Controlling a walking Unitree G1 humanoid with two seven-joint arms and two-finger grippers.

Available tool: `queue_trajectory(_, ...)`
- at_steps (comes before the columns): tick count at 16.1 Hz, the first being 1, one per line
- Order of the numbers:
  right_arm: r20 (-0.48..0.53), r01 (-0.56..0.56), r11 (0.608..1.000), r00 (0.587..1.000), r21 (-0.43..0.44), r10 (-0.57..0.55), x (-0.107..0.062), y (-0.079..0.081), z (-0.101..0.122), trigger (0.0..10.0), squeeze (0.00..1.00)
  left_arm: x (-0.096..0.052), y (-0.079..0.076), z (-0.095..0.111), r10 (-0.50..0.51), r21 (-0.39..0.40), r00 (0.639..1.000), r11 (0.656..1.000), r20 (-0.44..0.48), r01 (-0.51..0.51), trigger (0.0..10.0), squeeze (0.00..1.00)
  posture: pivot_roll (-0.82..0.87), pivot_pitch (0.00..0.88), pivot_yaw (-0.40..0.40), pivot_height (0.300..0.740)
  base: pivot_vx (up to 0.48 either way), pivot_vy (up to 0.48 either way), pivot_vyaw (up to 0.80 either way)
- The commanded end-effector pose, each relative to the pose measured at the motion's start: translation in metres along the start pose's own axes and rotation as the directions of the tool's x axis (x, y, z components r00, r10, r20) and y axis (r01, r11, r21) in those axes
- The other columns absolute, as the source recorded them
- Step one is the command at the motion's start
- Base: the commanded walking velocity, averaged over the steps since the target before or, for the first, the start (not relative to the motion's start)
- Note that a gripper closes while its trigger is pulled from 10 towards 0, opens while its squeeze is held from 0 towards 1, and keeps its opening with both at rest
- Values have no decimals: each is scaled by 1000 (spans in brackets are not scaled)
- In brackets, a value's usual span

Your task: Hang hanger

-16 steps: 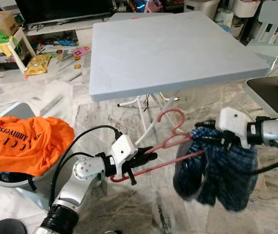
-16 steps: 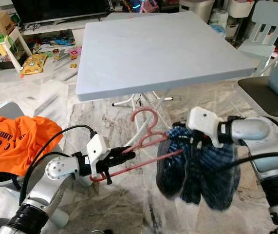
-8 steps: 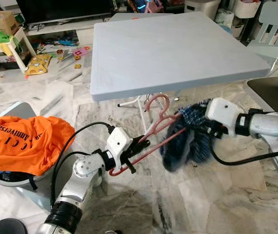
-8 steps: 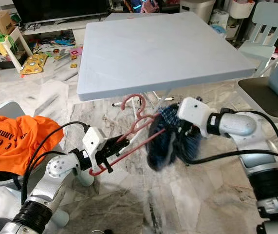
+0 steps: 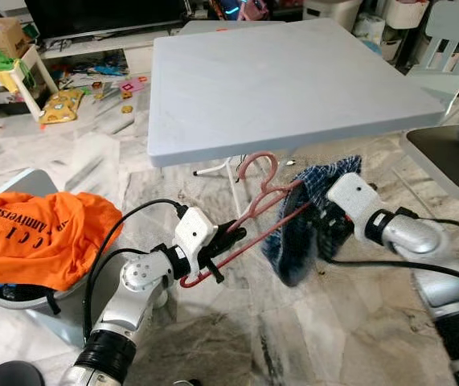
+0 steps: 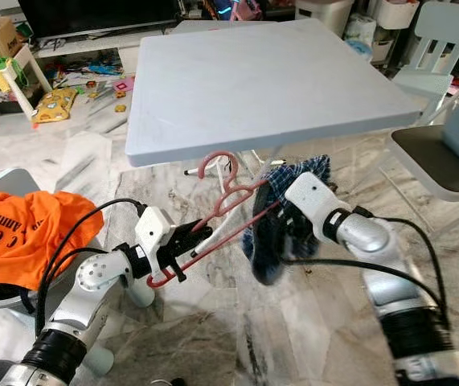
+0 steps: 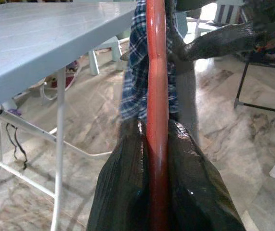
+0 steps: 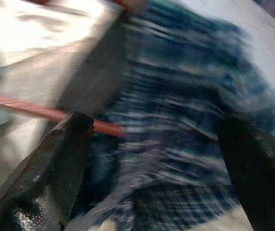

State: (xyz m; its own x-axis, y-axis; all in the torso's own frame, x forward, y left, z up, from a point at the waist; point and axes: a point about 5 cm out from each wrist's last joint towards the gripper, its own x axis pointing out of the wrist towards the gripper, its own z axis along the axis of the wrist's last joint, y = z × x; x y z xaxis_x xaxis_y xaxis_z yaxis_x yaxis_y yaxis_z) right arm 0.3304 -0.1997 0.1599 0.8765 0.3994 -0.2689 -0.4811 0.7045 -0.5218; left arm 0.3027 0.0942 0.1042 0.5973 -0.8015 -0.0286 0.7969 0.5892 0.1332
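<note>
Just below the tabletop (image 5: 293, 80) edge, the left pincer (image 5: 227, 239) stays clamped on the red hanger (image 5: 265, 211) while the right pincer (image 5: 331, 219), fingers apart, has drawn the blue plaid garment (image 5: 305, 217) closer, readying hanging.

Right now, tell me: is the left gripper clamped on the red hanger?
Yes, the left gripper has both black fingers pressed against the red hanger bar.

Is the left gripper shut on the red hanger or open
Shut. In the left wrist view its two black fingers press against both sides of the red hanger, and the left gripper holds the hanger's lower end off the floor.
</note>
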Motion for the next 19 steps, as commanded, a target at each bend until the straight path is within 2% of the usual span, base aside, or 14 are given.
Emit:
queue_trajectory(1,-35,73,996,997,46,-72,-2,-5,-5,10000,1000,-1,7,5,24,21,1000,999,19,-24,0,0,-202,82,62,740,0,0,0)
queue_trajectory(2,-69,93,993,994,76,-88,-1,-3,-11,10000,773,-1,6,5,24,19,1000,1000,21,-24,0,0,-202,82,61,740,0,0,0)
queue_trajectory(3,-87,100,990,992,100,-91,0,2,-14,10000,0,1,5,6,18,14,999,1000,27,-18,0,0,-202,80,61,740,0,0,0)
queue_trajectory(4,-80,105,984,992,144,-94,3,5,-14,10000,0,2,4,7,13,14,999,1000,32,-13,0,0,-201,79,60,740,0,0,0)
queue_trajectory(5,-76,106,981,993,161,-95,4,7,-13,7373,0,3,3,8,8,13,999,1000,36,-9,0,0,-200,79,61,740,0,0,0)
queue_trajectory(6,-72,112,976,992,187,-100,8,9,-11,0,0,4,2,9,2,12,999,1000,41,-3,0,0,-199,79,58,740,0,0,0)
queue_trajectory(8,-54,105,967,994,232,-95,14,14,-6,0,0,4,1,9,-2,11,999,1000,45,2,0,0,-196,77,56,740,0,0,0)
queue_trajectory(19,-117,186,939,981,290,-158,12,6,-20,0,0,6,-3,11,-24,-5,998,1000,59,24,0,0,-202,81,51,740,0,0,0)
